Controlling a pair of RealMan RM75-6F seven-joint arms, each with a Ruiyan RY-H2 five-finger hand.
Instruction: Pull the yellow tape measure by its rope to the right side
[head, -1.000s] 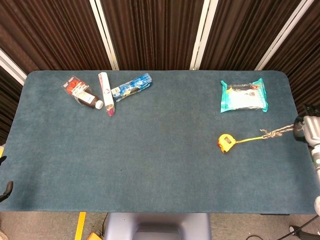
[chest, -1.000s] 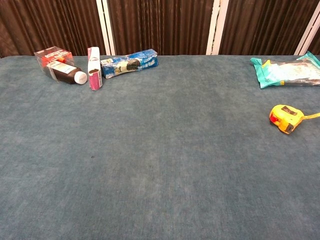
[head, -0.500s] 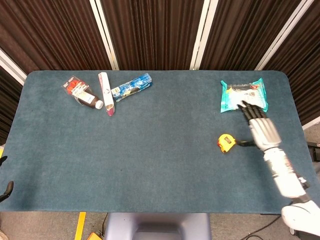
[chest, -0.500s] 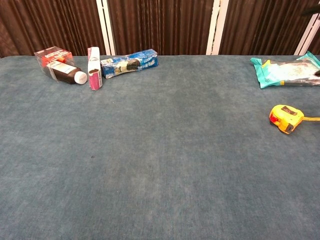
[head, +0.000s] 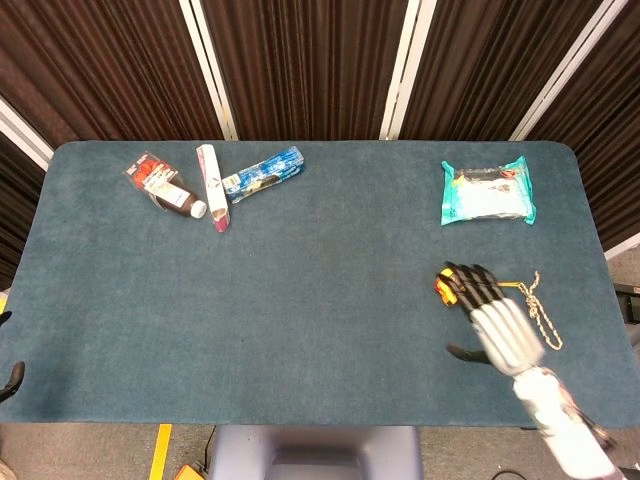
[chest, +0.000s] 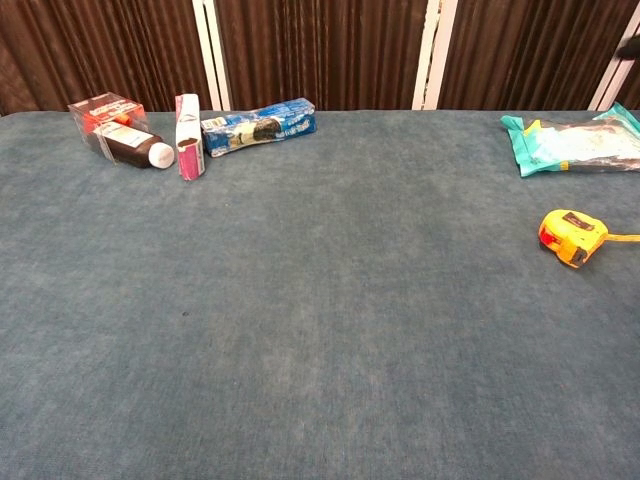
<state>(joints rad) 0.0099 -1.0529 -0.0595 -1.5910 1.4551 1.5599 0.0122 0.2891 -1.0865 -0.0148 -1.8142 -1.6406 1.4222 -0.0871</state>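
Note:
The yellow tape measure (head: 444, 287) lies on the blue table at the right, also seen in the chest view (chest: 570, 235). Its thin yellow strap and braided rope (head: 541, 312) lie slack on the cloth, curling toward the right edge. My right hand (head: 497, 322) hovers over the tape measure with its fingers (head: 470, 284) spread, covering part of it and holding nothing. The rope sits just right of the hand, apart from it. Of my left hand only a dark tip (head: 12, 381) shows at the left edge.
A teal wipes packet (head: 487, 192) lies at the back right. A brown bottle (head: 172, 195), a pink-white box (head: 212, 186) and a blue packet (head: 263, 172) cluster at the back left. The table's right edge (head: 600, 300) is close to the rope.
The rope, stretched taut to my right hand at the table's right edge, now lies loose. The hand swung in over the wipes packet, then moved over the tape measure.

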